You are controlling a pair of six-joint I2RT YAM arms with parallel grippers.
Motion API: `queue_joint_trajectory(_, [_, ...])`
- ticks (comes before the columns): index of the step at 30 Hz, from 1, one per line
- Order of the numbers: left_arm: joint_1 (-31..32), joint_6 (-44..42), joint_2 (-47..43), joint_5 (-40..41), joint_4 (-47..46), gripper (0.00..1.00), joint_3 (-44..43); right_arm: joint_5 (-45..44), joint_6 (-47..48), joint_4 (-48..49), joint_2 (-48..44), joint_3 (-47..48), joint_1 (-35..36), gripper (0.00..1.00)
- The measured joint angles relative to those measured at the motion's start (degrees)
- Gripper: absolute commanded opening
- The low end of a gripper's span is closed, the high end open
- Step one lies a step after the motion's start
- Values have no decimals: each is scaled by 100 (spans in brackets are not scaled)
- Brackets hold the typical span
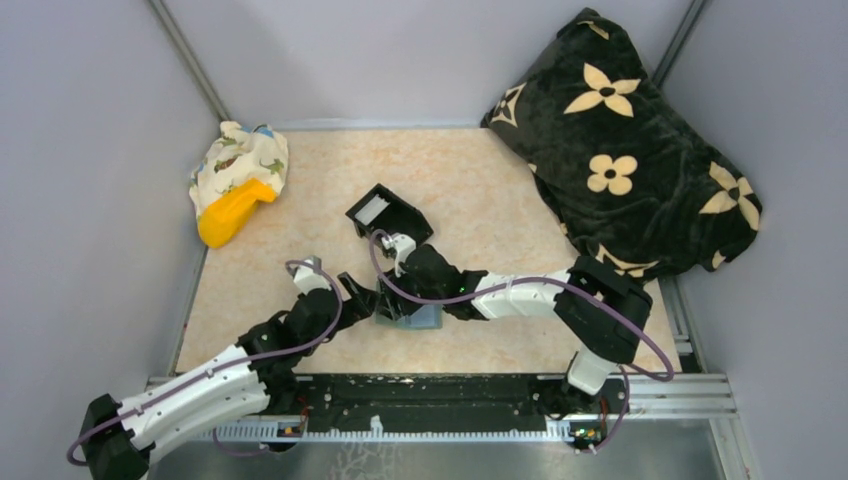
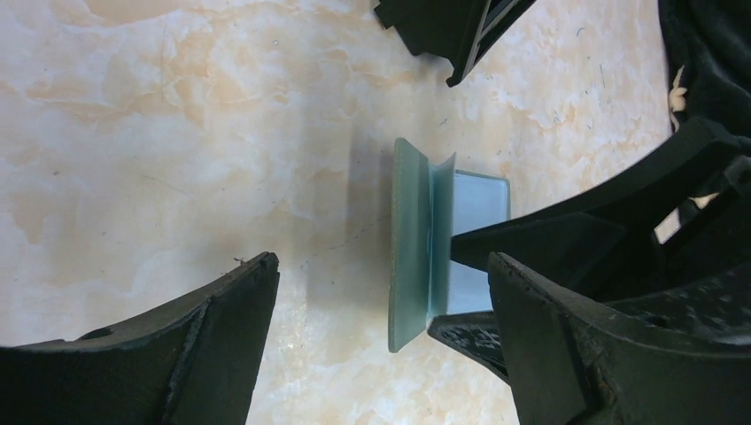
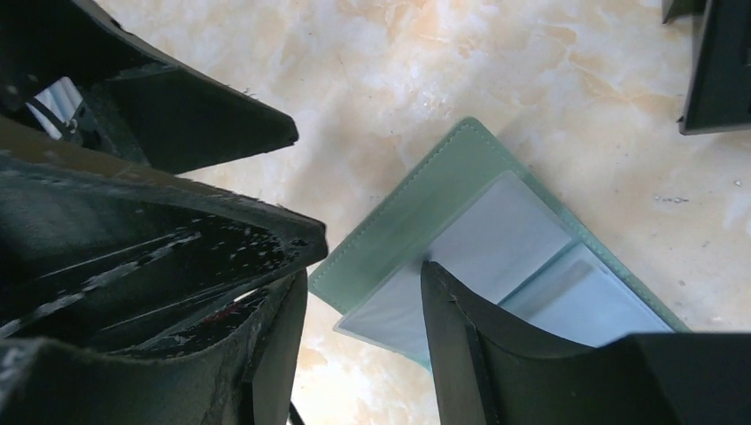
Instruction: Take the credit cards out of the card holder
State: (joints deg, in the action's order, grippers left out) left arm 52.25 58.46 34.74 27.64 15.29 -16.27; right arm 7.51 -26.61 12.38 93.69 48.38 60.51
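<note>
The sage-green card holder (image 1: pixel 422 320) lies half open on the table between my two grippers. In the left wrist view its green flap (image 2: pixel 409 252) stands up on edge beside the blue-grey pocket (image 2: pixel 483 199). My left gripper (image 2: pixel 381 354) is wide open, with the flap's near edge between its fingers. My right gripper (image 3: pixel 363 354) is open; one finger (image 3: pixel 469 354) rests on the blue-grey inner pockets (image 3: pixel 496 239), the other is off the wallet's corner. The credit cards are not clearly seen; a pale shape (image 3: pixel 580 297) shows inside one pocket.
A black plastic box (image 1: pixel 388 215) lies open just behind the grippers. A patterned cloth bundle with a yellow object (image 1: pixel 238 185) sits at the back left. A black flowered blanket (image 1: pixel 620 150) fills the back right. Grey walls close in both sides.
</note>
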Motion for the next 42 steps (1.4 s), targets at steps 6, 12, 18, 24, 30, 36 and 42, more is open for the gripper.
queue_joint_trajectory(6, [0,-2,-350,142,280,93,-61,96,-7,179,546,92,11,51])
queue_joint_trajectory(12, [0,-7,-501,243,382,93,-155,282,-70,492,933,122,9,51])
queue_joint_trajectory(18, [0,-15,-422,238,380,93,-155,334,-103,605,988,125,11,51])
queue_joint_trajectory(24, [-22,-103,-96,181,66,93,-153,278,-85,455,898,120,11,51])
queue_joint_trajectory(30, [-66,-221,737,-4,-428,94,-162,109,-11,68,542,44,4,51])
queue_joint_trajectory(36, [-66,-345,1027,-295,-813,94,-205,-81,7,-136,201,-184,7,50])
queue_joint_trajectory(42, [-66,-470,1067,-442,-979,93,-378,-297,4,-140,-214,-393,9,50])
